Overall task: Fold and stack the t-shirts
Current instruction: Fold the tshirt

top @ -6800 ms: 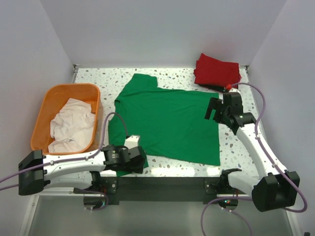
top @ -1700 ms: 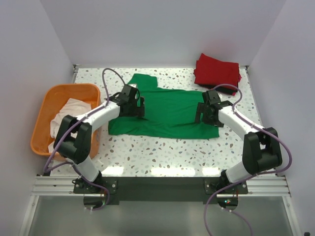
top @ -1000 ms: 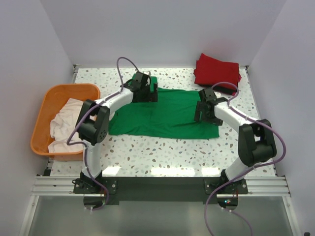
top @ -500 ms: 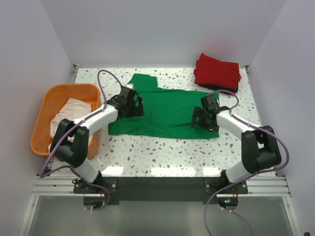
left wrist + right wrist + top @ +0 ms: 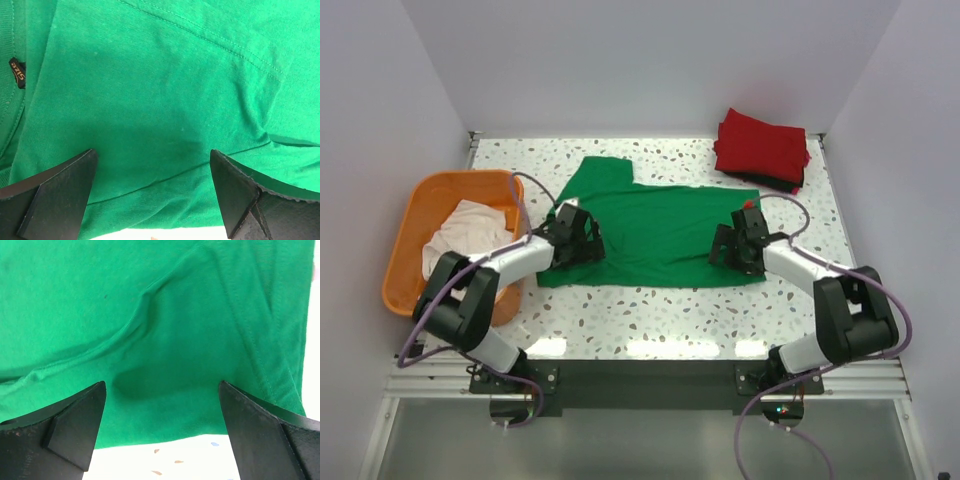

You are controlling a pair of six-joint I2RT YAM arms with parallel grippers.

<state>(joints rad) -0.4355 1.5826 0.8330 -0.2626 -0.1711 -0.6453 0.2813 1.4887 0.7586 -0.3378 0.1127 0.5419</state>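
Note:
The green t-shirt [image 5: 650,225] lies on the table, its lower half folded up, one sleeve pointing to the back left. My left gripper [image 5: 572,240] is open above its left part; the wrist view shows green cloth [image 5: 165,100] between the spread fingers [image 5: 55,190]. My right gripper [image 5: 738,247] is open above its right part, near the front fold edge [image 5: 165,435]. A folded red t-shirt [image 5: 762,145] lies on a black one [image 5: 790,184] at the back right. The off-white t-shirt [image 5: 470,240] lies crumpled in the orange basket [image 5: 415,205].
The orange basket stands at the table's left edge. The speckled table [image 5: 660,315] shows in front of the green shirt. White walls close in the back and both sides.
Both grippers carried the shirt's near edge up, folding the shirt in half. In the last second they came back toward me over the folded shirt.

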